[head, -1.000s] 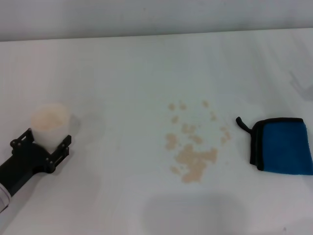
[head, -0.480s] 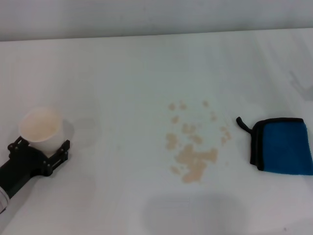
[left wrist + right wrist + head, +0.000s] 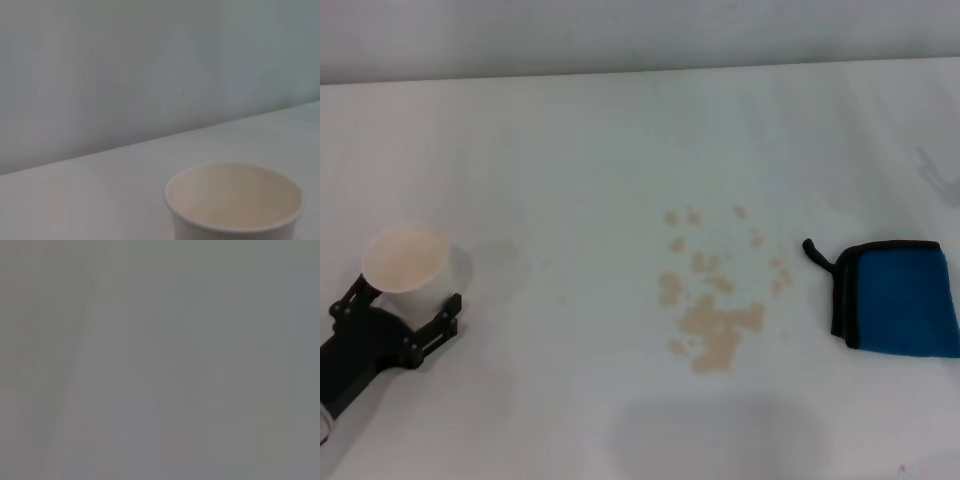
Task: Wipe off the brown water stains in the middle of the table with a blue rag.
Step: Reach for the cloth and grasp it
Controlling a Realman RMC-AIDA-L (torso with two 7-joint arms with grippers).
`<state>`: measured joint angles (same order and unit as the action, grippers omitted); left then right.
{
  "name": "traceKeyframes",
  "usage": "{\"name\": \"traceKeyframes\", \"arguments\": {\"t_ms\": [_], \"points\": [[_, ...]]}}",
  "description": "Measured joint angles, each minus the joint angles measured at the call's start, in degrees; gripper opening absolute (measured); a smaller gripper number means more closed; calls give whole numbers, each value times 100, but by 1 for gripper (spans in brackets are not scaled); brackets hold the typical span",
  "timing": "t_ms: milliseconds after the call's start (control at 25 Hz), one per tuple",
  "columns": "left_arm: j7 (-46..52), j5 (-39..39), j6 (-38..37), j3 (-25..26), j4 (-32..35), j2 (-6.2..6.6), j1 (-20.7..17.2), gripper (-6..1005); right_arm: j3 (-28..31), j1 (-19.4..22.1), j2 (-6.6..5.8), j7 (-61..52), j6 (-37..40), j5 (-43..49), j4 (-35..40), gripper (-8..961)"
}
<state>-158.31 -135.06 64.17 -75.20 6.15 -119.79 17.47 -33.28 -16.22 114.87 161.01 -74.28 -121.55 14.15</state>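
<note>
The white table spreads across most of my head view, smooth and plain. Near its middle lie the brown stains: one larger ragged blotch toward me with smaller splotches and droplets scattered beyond it. To the right of them, apart from the nearest droplets, the blue rag lies folded flat on the table, its black trimmed edge facing the stains and its small black loop tab pointing away at the corner; its far side runs out of view. At the left, well apart from the stains, a white paper cup stands upright, beige inside. My left gripper sits low by the cup on my side of it, its two black fingers spread wide to either side of the cup's base, gripping nothing. My right gripper is not visible anywhere.
</note>
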Motion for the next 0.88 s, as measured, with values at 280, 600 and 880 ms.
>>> {"name": "traceKeyframes", "arguments": {"t_ms": [280,600,880], "points": [[-77,-107,243,11,13,0,-325,880,13,14,0,0,-16,0,0,857],[-122,-314,899,14,7,17,-888,879,24,32,-1,-1,-7,1,0,857],[-92,-972,1684,21,-45,29,-1279,878,-80,348,-48,-901,56,95,475,857]]}}
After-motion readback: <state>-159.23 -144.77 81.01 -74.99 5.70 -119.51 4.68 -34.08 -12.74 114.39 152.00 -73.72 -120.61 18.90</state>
